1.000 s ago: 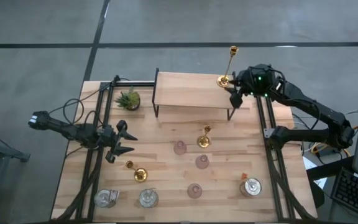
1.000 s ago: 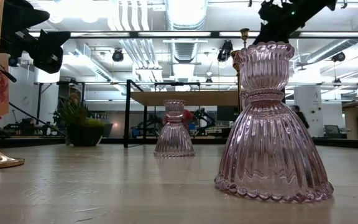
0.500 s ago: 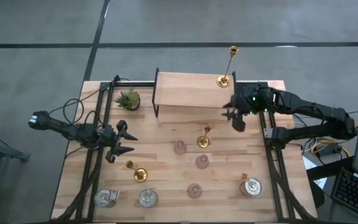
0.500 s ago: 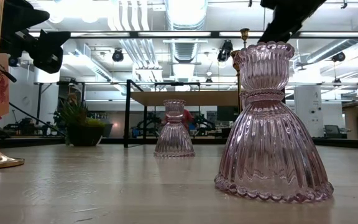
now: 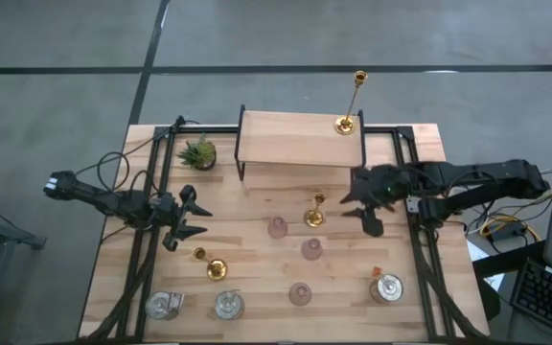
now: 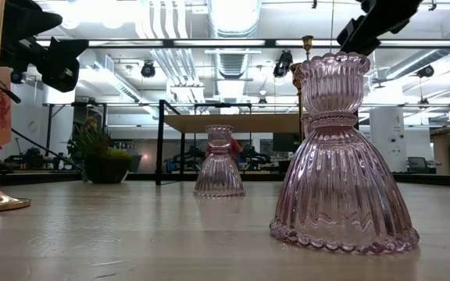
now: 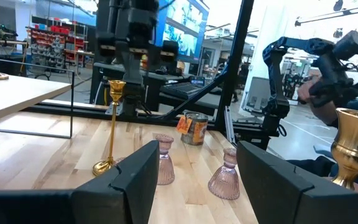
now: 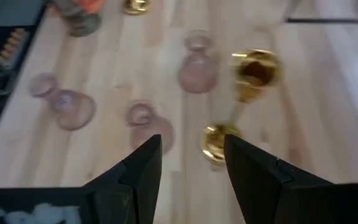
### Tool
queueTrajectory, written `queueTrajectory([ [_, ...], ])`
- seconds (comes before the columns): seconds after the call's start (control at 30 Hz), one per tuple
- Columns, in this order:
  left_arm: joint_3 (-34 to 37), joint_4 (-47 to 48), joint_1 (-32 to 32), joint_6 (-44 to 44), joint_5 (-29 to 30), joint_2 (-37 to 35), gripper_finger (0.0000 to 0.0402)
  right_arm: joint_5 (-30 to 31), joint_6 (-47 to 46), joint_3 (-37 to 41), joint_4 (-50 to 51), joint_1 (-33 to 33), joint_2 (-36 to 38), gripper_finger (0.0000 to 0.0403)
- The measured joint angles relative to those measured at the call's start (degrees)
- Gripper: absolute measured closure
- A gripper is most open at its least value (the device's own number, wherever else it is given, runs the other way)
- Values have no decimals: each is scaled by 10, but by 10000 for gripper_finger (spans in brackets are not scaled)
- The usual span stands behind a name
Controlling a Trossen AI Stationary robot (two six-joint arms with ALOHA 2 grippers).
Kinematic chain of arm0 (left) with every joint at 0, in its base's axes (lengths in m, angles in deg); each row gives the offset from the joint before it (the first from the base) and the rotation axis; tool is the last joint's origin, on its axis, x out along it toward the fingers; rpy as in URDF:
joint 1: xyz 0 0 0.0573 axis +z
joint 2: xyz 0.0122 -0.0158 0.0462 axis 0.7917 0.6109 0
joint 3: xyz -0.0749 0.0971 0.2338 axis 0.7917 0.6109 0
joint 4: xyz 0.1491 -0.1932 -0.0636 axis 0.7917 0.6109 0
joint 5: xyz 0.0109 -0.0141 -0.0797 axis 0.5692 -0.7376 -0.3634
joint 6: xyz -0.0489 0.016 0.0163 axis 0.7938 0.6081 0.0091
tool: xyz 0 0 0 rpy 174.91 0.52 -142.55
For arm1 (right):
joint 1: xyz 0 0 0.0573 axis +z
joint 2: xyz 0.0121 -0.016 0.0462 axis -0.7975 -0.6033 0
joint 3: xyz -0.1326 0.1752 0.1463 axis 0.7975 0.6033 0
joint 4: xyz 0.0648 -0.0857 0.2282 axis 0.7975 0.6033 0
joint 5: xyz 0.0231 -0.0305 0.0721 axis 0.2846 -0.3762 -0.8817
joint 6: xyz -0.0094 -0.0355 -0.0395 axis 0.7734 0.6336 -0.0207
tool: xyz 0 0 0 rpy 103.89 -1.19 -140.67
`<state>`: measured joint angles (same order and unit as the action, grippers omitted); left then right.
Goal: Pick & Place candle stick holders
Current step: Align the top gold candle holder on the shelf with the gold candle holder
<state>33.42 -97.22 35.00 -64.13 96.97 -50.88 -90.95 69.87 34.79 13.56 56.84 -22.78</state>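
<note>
From above: the desk carries a small raised wooden shelf at its far side, and one tall gold holder stands on the shelf's right end. A second gold holder stands on the desk just in front of the shelf; a third gold holder sits toward the left. Three pink glass holders cluster mid-desk, and three silvery cups line the near edge, two left, one right. The potted plant sits beside the shelf's left end. The right claw hovers just right of the middle gold holder, fingers spread, holding nothing, its arm stretched in low from the right. The left claw waits at the desk's left side, open and empty.

Table level: a big pink holder fills the foreground, another stands behind it, and the shelf shows beyond. Dark arm parts hang top right.

Left wrist: spread fingers frame a gold holder, two pink ones and a silvery cup.

Right wrist: open fingers point down at the gold holder, not touching it, pink ones around.
</note>
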Motion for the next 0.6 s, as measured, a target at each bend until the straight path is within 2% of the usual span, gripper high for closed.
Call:
queueTrajectory([
  [0.23,0,0,0,0,0,0,183,32,-21,42,-54,53,0,248],
  [0.4,0,0,0,0,0,0,183,38,-57,65,-60,56,0,254],
  [0.6,0,0,0,0,0,0,183,38,-75,112,-129,56,0,250],
])
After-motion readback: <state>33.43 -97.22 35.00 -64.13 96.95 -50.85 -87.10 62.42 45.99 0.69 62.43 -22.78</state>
